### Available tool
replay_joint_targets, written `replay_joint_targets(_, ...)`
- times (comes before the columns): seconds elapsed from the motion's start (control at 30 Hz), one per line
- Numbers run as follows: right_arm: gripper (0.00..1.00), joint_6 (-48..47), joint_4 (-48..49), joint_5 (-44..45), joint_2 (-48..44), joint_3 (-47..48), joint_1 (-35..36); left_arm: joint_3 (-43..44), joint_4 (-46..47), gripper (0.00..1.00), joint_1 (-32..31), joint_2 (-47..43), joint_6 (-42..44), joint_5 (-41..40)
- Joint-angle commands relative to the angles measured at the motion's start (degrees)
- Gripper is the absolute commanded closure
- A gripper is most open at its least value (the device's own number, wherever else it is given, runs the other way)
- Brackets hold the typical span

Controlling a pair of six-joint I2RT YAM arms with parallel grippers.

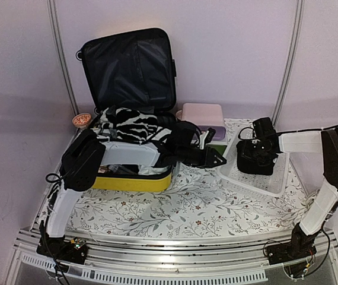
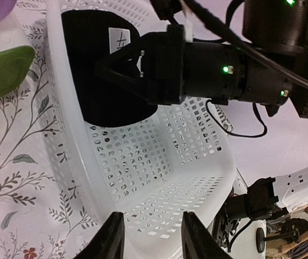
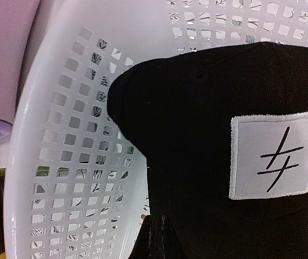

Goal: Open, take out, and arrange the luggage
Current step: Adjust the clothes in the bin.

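The large glossy yellow hard-shell luggage (image 1: 132, 181) sits open at the 10 o'clock corner of the bench (image 1: 204, 208). Its black-lined lid is propped upright toward 12, its yellow front wall runs 9 to 3, and zebra-print clothing (image 1: 130, 126) is heaped inside. The luggage lies at 9 o'clock from the left gripper (image 2: 153, 221), so the left arm is much the nearer. That arm reaches across the shell toward 3 with its forearm level, and the gripper is released and empty at the rim of the white mesh plastic basket (image 1: 276, 178). The right arm folds in toward 9. The right gripper (image 3: 156, 234) is clenched, apparently pinching a black fabric item (image 3: 197, 118) with a white patch inside the basket. Fetching more clothing looks like the left arm's job.
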Motion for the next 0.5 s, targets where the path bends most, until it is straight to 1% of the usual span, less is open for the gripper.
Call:
replay_joint_targets(0.0, 0.99, -0.5, 1.7, -0.5, 3.9, 2.8, -1.5, 1.8, -1.4, 0.62, -1.6, 2.0, 0.1, 2.5)
replay_joint_targets(0.1, 0.99, -0.1, 2.2, 0.3, 6.9, 5.1, -2.4, 2.4, -2.1, 0.67, -2.0, 3.2, 0.0, 2.9)
replay_joint_targets(0.2, 0.99, 1.0, 2.3, 1.6, 9.6, 7.1, -3.3, 2.5, -2.1, 0.77, -2.1, 3.3, -0.2, 3.7)
replay_joint_targets(0.37, 0.99, 1.7, 2.8, 4.2, 11.4, 8.9, -3.9, 0.8, -3.0, 0.75, -2.3, 1.7, 0.8, 2.0)
replay_joint_targets(0.47, 0.99, 1.6, 3.1, 2.6, 10.7, 9.4, -4.0, 0.0, -3.5, 0.74, -2.2, 1.0, 1.2, 2.0)
